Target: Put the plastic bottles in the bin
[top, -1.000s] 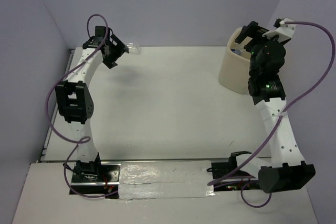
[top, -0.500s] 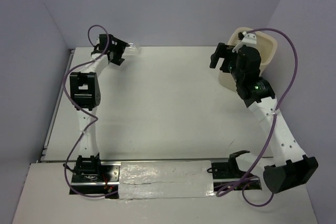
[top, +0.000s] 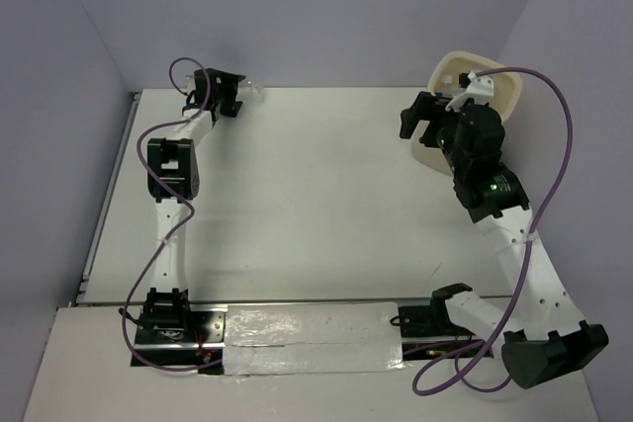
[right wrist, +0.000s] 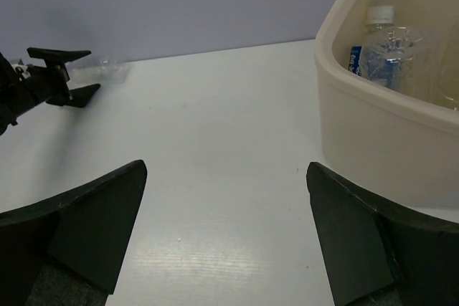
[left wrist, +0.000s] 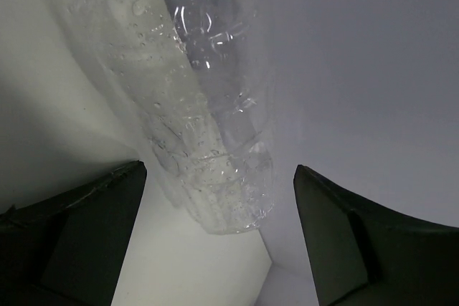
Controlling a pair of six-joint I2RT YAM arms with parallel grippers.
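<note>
In the bin [right wrist: 373, 141] sits 1 clear blue-labelled bottle [right wrist: 384, 59], capped.

Stretches the left arm [top: 173, 170] far forward, elbow bent, left gripper [top: 231, 95] low with its jaws spread wide. Bends the right arm [top: 495, 195] up and forward on the far right — right gripper [top: 419, 119] tilted downward, angled left, jaws likewise wide apart.

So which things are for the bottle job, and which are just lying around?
For the job: clear bottle in the far left corner; cream bin; blue-labelled bottle already inside it.
Just there: shiny tape strip at the near edge; purple cables.
</note>
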